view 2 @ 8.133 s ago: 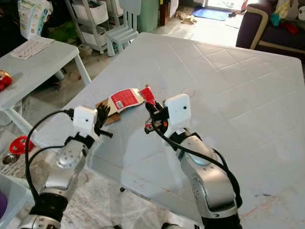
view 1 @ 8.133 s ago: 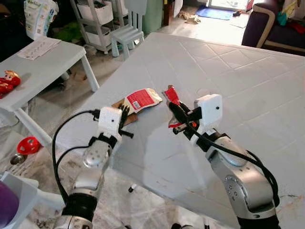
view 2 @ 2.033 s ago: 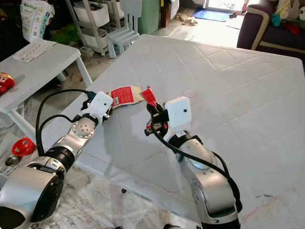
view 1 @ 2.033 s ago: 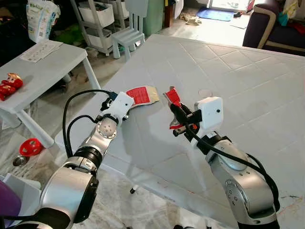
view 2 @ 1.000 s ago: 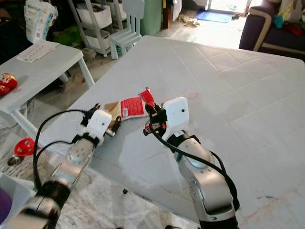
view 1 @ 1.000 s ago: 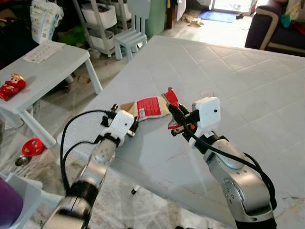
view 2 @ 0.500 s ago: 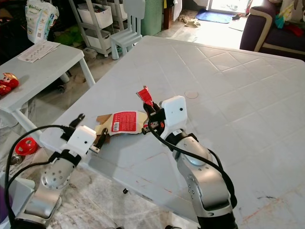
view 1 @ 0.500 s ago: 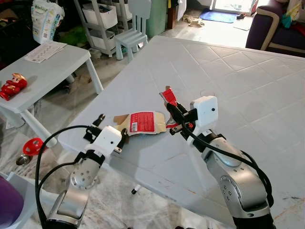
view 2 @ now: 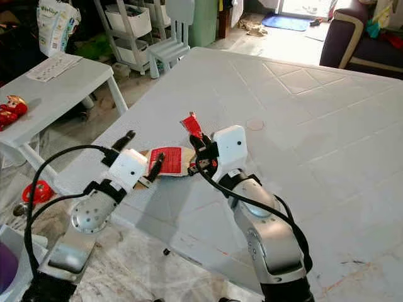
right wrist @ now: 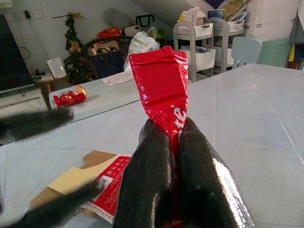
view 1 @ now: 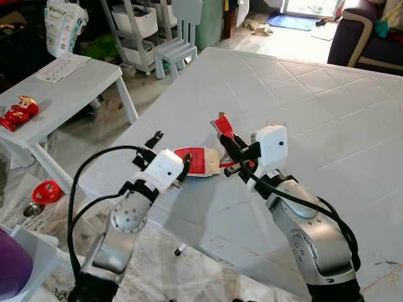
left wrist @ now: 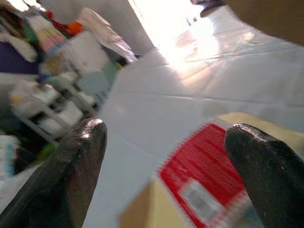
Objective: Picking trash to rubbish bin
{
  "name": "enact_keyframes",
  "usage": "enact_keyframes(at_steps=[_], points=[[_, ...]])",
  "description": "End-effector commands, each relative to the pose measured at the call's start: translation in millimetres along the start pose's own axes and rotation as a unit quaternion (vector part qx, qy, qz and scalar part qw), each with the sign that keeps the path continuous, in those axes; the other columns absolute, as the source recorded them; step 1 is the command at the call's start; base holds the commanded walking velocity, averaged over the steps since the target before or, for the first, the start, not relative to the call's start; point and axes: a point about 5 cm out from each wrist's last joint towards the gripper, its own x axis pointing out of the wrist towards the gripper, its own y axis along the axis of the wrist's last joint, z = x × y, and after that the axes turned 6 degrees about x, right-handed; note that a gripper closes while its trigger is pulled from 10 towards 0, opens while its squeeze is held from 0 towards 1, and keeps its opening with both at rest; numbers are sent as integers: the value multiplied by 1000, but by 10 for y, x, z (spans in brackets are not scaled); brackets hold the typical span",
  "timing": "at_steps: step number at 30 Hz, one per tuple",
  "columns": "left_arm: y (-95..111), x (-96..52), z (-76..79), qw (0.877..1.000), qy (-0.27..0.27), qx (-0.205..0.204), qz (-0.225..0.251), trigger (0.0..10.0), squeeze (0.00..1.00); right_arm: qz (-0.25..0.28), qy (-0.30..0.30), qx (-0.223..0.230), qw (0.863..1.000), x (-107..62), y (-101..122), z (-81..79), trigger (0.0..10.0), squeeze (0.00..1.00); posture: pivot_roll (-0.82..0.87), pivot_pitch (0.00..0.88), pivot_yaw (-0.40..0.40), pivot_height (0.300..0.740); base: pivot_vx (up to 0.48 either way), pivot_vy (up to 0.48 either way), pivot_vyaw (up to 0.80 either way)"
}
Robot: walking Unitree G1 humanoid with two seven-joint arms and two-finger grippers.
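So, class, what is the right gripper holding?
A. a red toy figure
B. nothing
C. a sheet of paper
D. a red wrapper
D: the right gripper is shut on a red wrapper that sticks up from between its black fingers.

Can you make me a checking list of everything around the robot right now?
Surface: big white plastic table with tile pattern.
Job's things: flat red and cream packet lies near the table's edge; red shiny wrapper pinched in the right gripper.
Clutter: brown cardboard piece under the packet.
Grippers: left gripper open, fingers above the packet; right gripper shut.
Cables: black cables loop along both arms.
Surroundings: small white side table with a red toy, white child's chair, dark sofa.
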Motion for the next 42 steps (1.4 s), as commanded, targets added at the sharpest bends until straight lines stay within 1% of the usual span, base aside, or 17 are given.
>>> enact_keyframes(at_steps=[1, 5, 6, 7, 11, 15, 16, 18, 22, 23, 24, 26, 36, 37, 38, 39, 42], points=[[-15, -55, 13, 1000, -16, -1, -4, 10000, 1000, 6, 5, -1, 1000, 20, 20, -9, 0, 0, -74, 74, 36, 740, 0, 0, 0], [-95, -134, 48, 999, -38, 4, -21, 10000, 1000, 6, 7, -1, 1000, 30, 21, -9, 0, 0, -66, 72, 35, 740, 0, 0, 0], [-173, -179, 71, 998, -52, 15, -39, 10000, 302, 6, 8, -1, 1000, 38, 23, -9, 0, 0, -65, 71, 33, 740, 0, 0, 0], [-200, -192, 78, 997, -57, 20, -43, 10000, 0, 6, 8, -1, 1000, 41, 23, -9, 0, 0, -63, 72, 33, 740, 0, 0, 0], [-303, -195, 56, 995, -64, 41, -59, 10000, 0, 7, 9, 0, 1000, 56, 23, -15, 0, 0, -64, 72, 33, 740, 0, 0, 0], [-309, -173, 43, 995, -69, 51, -57, 10000, 0, 7, 10, 0, 1000, 56, 22, -16, 0, 0, -64, 72, 33, 740, 0, 0, 0], [-318, -136, 38, 993, -83, 65, -56, 10000, 0, 6, 10, 0, 1000, 50, 17, -17, 0, 0, -69, 74, 35, 740, 0, 0, 0], [-323, -124, 32, 993, -85, 66, -57, 10000, 0, 6, 9, 0, 1000, 48, 16, -17, 0, 0, -70, 74, 36, 740, 0, 0, 0], [-369, -66, 46, 990, -93, 81, -61, 10000, 0, 6, 6, 1, 1000, 46, 15, -12, 0, 0, -74, 76, 39, 740, 0, 0, 0], [-379, -41, 55, 990, -94, 92, -59, 10000, 0, 7, 6, 1, 1000, 47, 13, -13, 0, 0, -74, 77, 39, 740, 0, 0, 0], [-379, -41, 55, 990, -94, 92, -59, 10000, 0, 7, 6, 1, 1000, 47, 13, -13, 0, 0, -74, 77, 39, 740, 0, 0, 0], [-417, 27, 102, 987, -103, 106, -55, 10000, 0, 8, 6, 2, 1000, 49, 15, -20, 0, 0, -82, 76, 38, 740, 0, 0, 0], [-549, 148, 151, 982, -121, 131, -65, 10000, 0, 7, -1, -2, 1000, 12, 30, 10, 0, 0, -109, 81, 42, 740, 0, 0, 0], [-558, 169, 162, 981, -125, 133, -65, 4471, 0, 7, -1, -2, 1000, 8, 30, 10, 0, 0, -111, 82, 41, 740, 0, 0, 0], [-561, 177, 168, 981, -127, 134, -65, 4471, 0, 7, -1, -2, 1000, 5, 30, 9, 0, 0, -111, 82, 41, 740, 0, 0, 0], [-565, 185, 181, 980, -131, 134, -63, 0, 0, 6, -2, -2, 1000, 1, 29, 9, 0, 0, -113, 83, 41, 740, 0, 0, 0], [-573, 195, 207, 980, -140, 132, -60, 0, 0, 6, -2, -2, 1000, -5, 31, 8, 0, 0, -116, 85, 40, 740, 0, 0, 0]])
